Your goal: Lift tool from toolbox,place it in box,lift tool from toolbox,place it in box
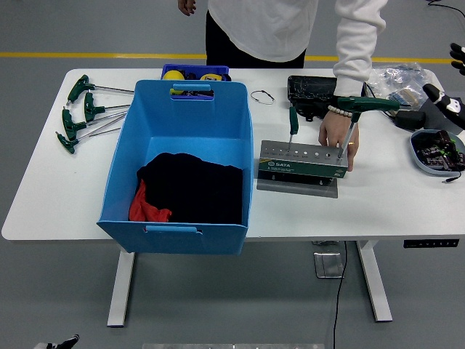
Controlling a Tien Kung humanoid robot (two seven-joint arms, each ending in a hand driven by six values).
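From my head view, the white worktop (392, 200) carries a big blue box (182, 163) on its left half, with a black cloth (196, 189) and a bit of red cloth (145, 209) lying in its bottom. Just right of the box sits the grey and green tool rack (301, 163) on its plate. Two green-handled tools stand upright in it: a small one (293, 125) at the left end and a large T-handle tool (356, 109) at the right end, its handle lying across above the rack.

A person in a white sleeve stands at the far side; one hand (338, 138) rests on the right end of the rack, beside the shaft of the T-handle tool.

More green T-handle tools (83, 113) lie loose on the worktop left of the box, near the far left corner. Behind the box I see a small blue tray (195, 71) with yellow items. A black case (312, 91) sits behind the rack, a clear plastic bag (396, 76) further right, and a blue-grey dish (434, 151) of small parts near the right edge.

My right robot hand (450, 102) shows at the right edge above that dish, holding nothing; whether its fingers are spread or curled I cannot tell. The left robot hand just shows at the bottom left edge.
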